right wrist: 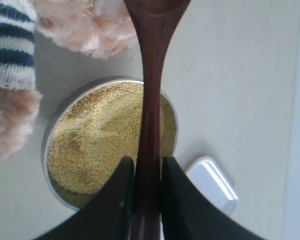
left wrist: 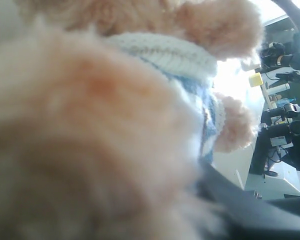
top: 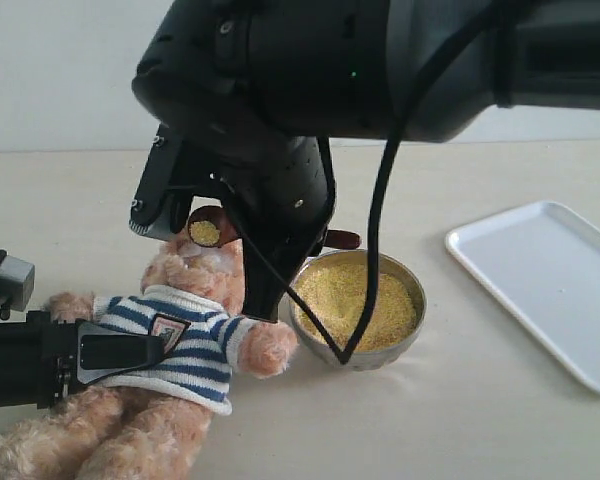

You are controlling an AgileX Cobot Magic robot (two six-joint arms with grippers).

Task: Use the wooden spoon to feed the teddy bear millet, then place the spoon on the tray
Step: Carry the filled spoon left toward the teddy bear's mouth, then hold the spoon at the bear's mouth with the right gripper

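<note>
Fingers (right wrist: 110, 200) of the right gripper (right wrist: 147, 167) clamp the wooden spoon (right wrist: 151, 90) by its handle. At near left lies the teddy bear (top: 180, 340), with the left gripper (top: 110, 352) against its striped side; fur blurs that camera, so whether it grips I cannot tell. At right sits the tray (top: 550, 290), with the metal bowl (top: 400, 345) of millet (top: 350, 300) between them. The spoon's grain-filled tip is at the bear's face.

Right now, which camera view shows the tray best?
The exterior view: the tray appears nearly whole, only its right edge cropped. The right wrist view catches just one short end; the left wrist view shows none.
</note>
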